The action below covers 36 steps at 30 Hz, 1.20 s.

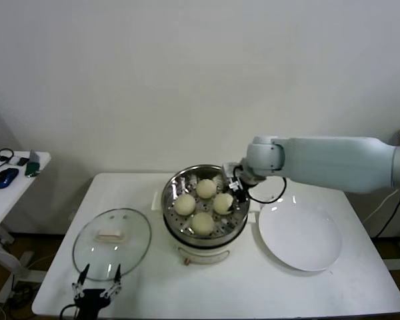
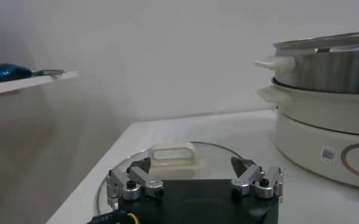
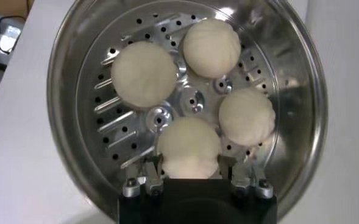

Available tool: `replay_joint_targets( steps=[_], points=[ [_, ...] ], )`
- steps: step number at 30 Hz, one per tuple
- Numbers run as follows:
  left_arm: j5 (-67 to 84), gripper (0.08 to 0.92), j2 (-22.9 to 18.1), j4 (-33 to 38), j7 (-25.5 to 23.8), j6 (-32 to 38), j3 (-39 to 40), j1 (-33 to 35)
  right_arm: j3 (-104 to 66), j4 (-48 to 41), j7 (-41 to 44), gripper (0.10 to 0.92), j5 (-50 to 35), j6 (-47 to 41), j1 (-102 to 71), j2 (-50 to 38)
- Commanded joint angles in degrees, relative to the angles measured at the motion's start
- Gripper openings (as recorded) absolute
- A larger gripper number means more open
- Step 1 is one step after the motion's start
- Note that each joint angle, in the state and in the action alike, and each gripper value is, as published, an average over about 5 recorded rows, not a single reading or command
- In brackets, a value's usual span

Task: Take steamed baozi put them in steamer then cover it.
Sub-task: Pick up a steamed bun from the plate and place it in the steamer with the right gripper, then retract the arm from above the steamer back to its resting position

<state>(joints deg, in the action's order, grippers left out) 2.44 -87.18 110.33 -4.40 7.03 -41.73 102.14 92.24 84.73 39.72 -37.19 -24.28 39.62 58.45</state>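
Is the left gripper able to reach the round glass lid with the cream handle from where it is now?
Probably yes. The left gripper hangs open at the near rim of the round glass lid, which lies flat on the white table, its cream handle uncovered just ahead, with nothing between.

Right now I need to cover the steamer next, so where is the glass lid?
In the head view, the glass lid lies flat on the table's left side, beside the steamer, just beyond the left gripper.
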Motion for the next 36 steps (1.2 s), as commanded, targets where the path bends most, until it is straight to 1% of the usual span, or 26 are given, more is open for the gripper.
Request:
replay_joint_targets(
  steps=[1, 2, 4, 7, 9, 11, 12, 14, 16, 19, 22, 26, 29, 31, 33, 36],
  points=[
    [2.1, 0.823, 0.1, 1.1, 0.0, -1.4, 0.0, 0.4, -1.5, -3.5, 2.0, 0.638, 1.0, 1.5, -0.4, 0.8],
    [2.8, 0.823, 0.1, 1.5, 0.0, -1.8, 0.0, 0.6, -0.7, -3.8, 3.0, 0.647, 0.5, 2.5, 1.6, 0.6],
    [3.4, 0.823, 0.2, 2.1, 0.0, -2.2, 0.1, 0.7, 1.3, -4.4, 5.4, 0.689, -1.2, 4.5, 6.1, 0.2],
    [3.2, 0.823, 0.4, 2.6, 0.0, -2.0, 0.1, 0.6, 3.1, -5.6, 9.0, 0.766, -5.9, 6.7, 12.5, -0.9],
    [3.2, 0.823, 0.5, 2.7, 0.2, -1.9, 0.1, 0.4, 2.5, -6.3, 10.1, 0.799, -9.4, 7.1, 15.2, -2.5],
    [3.2, 0.823, 0.6, 2.5, 0.6, -1.8, -0.1, -0.1, 0.1, -6.5, 9.1, 0.817, -13.0, 5.9, 16.0, -5.0],
    [3.2, 0.823, 0.6, 2.4, 0.9, -1.7, -0.1, -0.5, -1.9, -6.5, 7.0, 0.819, -15.0, 4.6, 15.5, -6.8],
    [3.2, 0.823, 0.7, 2.2, 1.5, -1.6, -0.3, -1.2, -8.2, -6.1, -0.1, 0.822, -18.6, 1.9, 11.7, -11.0],
    [3.1, 0.823, 0.8, 2.1, 2.0, -1.6, -0.3, -1.8, -18.0, -5.5, -10.4, 0.822, -19.9, 0.4, 4.0, -15.7],
    [3.2, 0.823, 1.2, 2.4, 2.1, -1.2, -0.2, -2.4, -31.2, -4.1, -24.2, 0.823, -19.8, 3.3, -8.4, -22.2],
    [3.7, 0.823, 1.9, 3.1, 2.1, -0.1, 0.0, -2.9, -39.5, -0.3, -31.5, 0.823, -19.6, 5.5, -18.2, -28.5],
    [4.0, 0.823, 2.8, 3.4, 1.0, 3.0, -0.3, -4.8, -59.2, 6.8, -36.9, 0.823, -16.8, 7.8, -39.3, -36.5],
    [3.5, 0.823, 3.5, 2.9, -0.8, 5.4, -0.7, -6.7, -75.6, 10.2, -38.9, 0.823, -13.3, 11.3, -58.0, -39.7],
    [2.5, 0.823, 3.9, 2.2, -1.5, 7.3, -0.7, -7.8, -91.3, 11.8, -39.4, 0.823, -11.0, 13.1, -74.5, -39.2],
    [1.5, 0.823, 4.3, 1.3, -2.1, 9.5, -0.5, -8.8, -106.7, 12.9, -39.4, 0.823, -9.1, 14.0, -90.3, -36.3],
    [1.5, 0.823, 4.6, 0.5, -2.7, 10.7, -0.2, -9.8, -121.7, 13.8, -38.4, 0.823, -6.3, 16.2, -106.4, -30.2]
  ],
)
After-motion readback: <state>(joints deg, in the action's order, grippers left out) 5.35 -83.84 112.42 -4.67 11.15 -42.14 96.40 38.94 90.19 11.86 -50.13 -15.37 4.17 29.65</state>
